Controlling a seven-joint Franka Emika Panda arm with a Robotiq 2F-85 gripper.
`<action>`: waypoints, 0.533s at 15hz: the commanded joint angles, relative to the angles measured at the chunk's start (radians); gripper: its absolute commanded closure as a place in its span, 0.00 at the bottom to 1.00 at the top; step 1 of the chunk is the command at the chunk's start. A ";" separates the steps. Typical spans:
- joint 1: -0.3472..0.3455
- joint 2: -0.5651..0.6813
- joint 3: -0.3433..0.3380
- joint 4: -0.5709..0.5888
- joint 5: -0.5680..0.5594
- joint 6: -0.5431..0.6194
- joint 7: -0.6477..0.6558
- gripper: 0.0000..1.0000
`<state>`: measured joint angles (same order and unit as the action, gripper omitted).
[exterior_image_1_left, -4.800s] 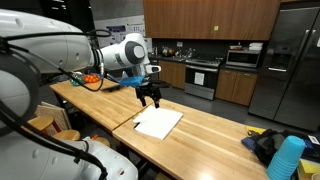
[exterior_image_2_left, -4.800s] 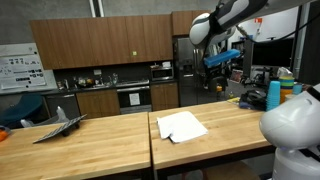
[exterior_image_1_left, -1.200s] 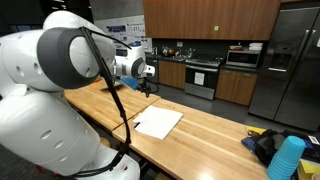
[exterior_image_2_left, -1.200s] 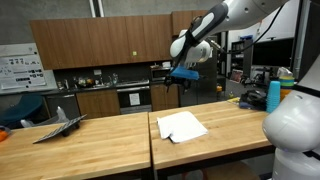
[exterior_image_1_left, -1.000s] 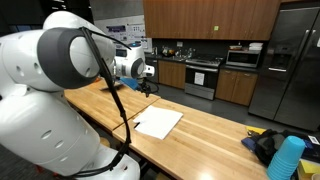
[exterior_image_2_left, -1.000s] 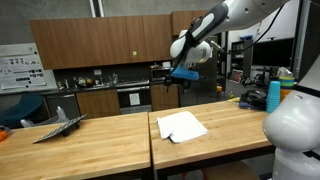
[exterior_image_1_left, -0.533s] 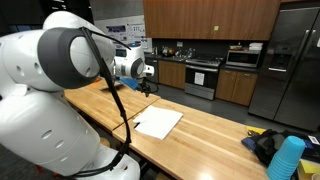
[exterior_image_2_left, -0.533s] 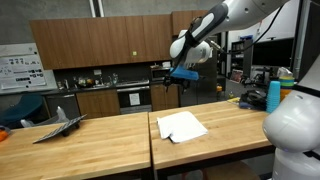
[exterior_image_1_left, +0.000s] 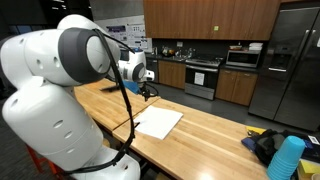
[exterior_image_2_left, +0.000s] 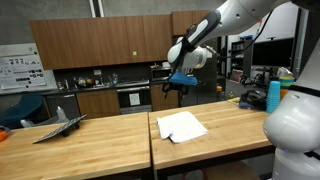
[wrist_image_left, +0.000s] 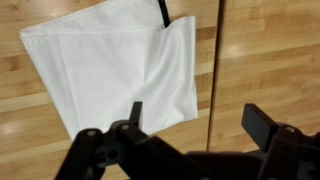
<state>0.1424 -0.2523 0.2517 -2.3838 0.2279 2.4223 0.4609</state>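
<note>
A white cloth (exterior_image_1_left: 158, 122) lies flat on the wooden table (exterior_image_1_left: 215, 135), next to the seam between its two tops; it also shows in an exterior view as the cloth (exterior_image_2_left: 181, 126) and in the wrist view as the cloth (wrist_image_left: 110, 70). My gripper (exterior_image_1_left: 148, 92) hangs in the air well above the table, behind the cloth, also seen as the gripper (exterior_image_2_left: 172, 88). In the wrist view the gripper (wrist_image_left: 197, 112) is open with nothing between its fingers, over the cloth's corner and the seam (wrist_image_left: 215, 60). A thin black strap (wrist_image_left: 163, 12) pokes out at the cloth's near left edge.
A blue cylinder (exterior_image_1_left: 287, 158) and a black bag (exterior_image_1_left: 265, 145) sit at one end of the table. A grey folded object (exterior_image_2_left: 60, 125) rests on the far tabletop. Kitchen cabinets and a stove stand behind.
The arm has shifted well across, carrying the gripper slightly lower. The jaws have stayed open and the cloth has not moved.
</note>
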 joint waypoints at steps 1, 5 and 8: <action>0.035 0.132 -0.012 0.098 0.019 -0.072 -0.098 0.00; 0.046 0.219 -0.007 0.199 -0.052 -0.220 -0.138 0.00; 0.048 0.260 -0.010 0.276 -0.133 -0.349 -0.120 0.00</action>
<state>0.1815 -0.0355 0.2529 -2.1972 0.1588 2.1901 0.3415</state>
